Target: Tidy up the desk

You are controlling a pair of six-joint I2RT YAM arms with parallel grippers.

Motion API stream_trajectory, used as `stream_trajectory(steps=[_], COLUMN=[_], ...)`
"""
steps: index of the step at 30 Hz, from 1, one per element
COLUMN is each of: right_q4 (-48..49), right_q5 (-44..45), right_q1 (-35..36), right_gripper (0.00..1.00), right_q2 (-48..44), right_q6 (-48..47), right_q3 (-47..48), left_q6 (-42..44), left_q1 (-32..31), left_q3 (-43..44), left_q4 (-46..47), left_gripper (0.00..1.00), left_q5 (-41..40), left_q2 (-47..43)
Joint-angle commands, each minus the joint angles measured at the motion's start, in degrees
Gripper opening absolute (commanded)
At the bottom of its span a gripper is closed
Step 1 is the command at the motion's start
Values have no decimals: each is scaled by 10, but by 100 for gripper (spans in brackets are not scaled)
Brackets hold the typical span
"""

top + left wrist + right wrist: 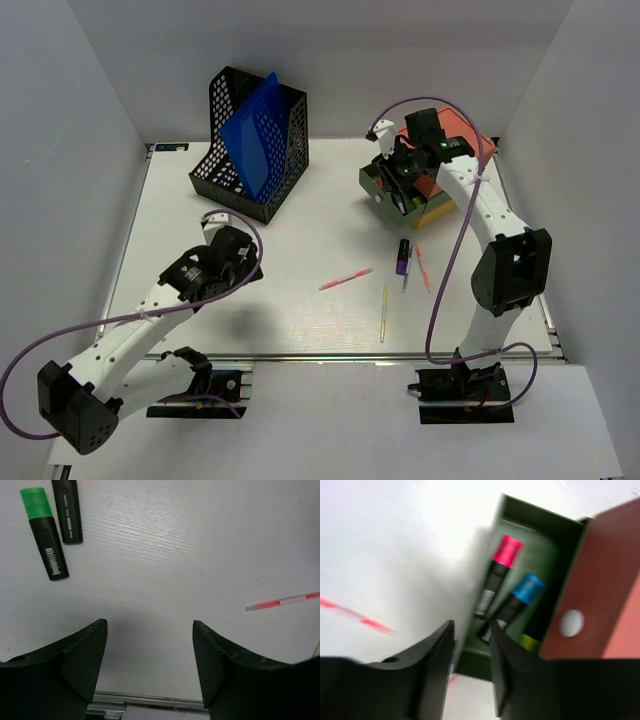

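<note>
The white desk (300,220) carries loose pens. My left gripper (150,625) (215,228) hovers open over bare desk on the left side, with nothing between its fingers. A green-capped highlighter (44,532) and a black marker (67,510) lie just beyond it. My right gripper (471,625) (392,180) hangs over the near wall of a green box (540,517) (395,200). Its jaws stand a little apart and hold nothing. Inside the box lie a pink-capped highlighter (495,580), a blue-capped one (515,602) and a yellow-green one (530,641).
A black mesh file holder (250,150) with a blue folder (255,130) stands at the back left. A red-brown drawer front stands beside the box. A purple highlighter (403,257), pink pen (345,279), orange pen (423,268) and yellow pencil (383,312) lie mid-desk.
</note>
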Motion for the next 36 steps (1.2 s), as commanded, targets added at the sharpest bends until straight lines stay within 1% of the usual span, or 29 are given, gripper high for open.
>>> stream_trajectory(steps=[1, 2, 3, 4, 6, 7, 8, 9, 10, 11, 12, 13, 14, 16, 17, 20, 21, 23, 27, 32, 36], right_q4=[-36, -34, -27, -25, -26, -28, -29, -29, -29, -27, -24, -21, -18, -1, 2, 18, 22, 29, 38, 51, 52], right_q5=[-123, -137, -155, -163, -174, -176, -176, -173, -173, -175, -176, -176, -175, -174, -173, -182, -186, -189, -178, -173, -175], right_q1=[-1, 0, 0, 2, 0, -1, 0, -2, -3, -2, 0, -1, -1, -1, -3, -2, -3, -3, -7, -14, -20], right_gripper=[38, 31, 20, 16, 9, 9, 9, 9, 9, 10, 12, 15, 26, 34, 40, 43, 43, 44, 45, 47, 47], right_q2=[-66, -76, -96, -104, -117, -120, -126, -130, -135, -146, -151, -156, -164, -172, -180, -195, -200, -211, -228, -258, -265], right_q6=[-8, -5, -3, 1, 6, 9, 9, 10, 9, 8, 5, 1, -3, -3, -4, 0, 5, 6, 2, -4, 3], right_q3=[8, -4, -30, -41, -65, -71, -75, -83, -89, -94, -100, -114, -121, -148, -156, -180, -186, -200, -215, -237, -248], left_q6=[13, 17, 31, 35, 54, 61, 66, 80, 89, 96, 114, 121, 128, 135, 138, 160, 166, 179, 202, 221, 238], left_q1=[25, 32, 39, 58, 80, 90, 119, 134, 150, 182, 197, 210, 232, 248, 254, 268, 274, 274, 287, 310, 316], left_q3=[28, 28, 27, 29, 32, 37, 38, 39, 39, 37, 38, 36, 35, 37, 38, 49, 58, 89, 118, 127, 127], left_q4=[8, 12, 29, 34, 47, 50, 53, 58, 62, 73, 81, 88, 102, 117, 130, 160, 164, 166, 170, 180, 176], left_gripper=[72, 65, 58, 47, 43, 39, 38, 37, 37, 38, 40, 42, 47, 51, 56, 65, 65, 65, 64, 61, 60], left_q5=[6, 13, 30, 36, 56, 72, 79, 84, 97, 105, 115, 132, 141, 159, 165, 168, 167, 153, 140, 135, 109], left_q2=[15, 20, 31, 37, 53, 68, 76, 83, 90, 94, 98, 110, 117, 135, 154, 187, 196, 231, 285, 310, 330])
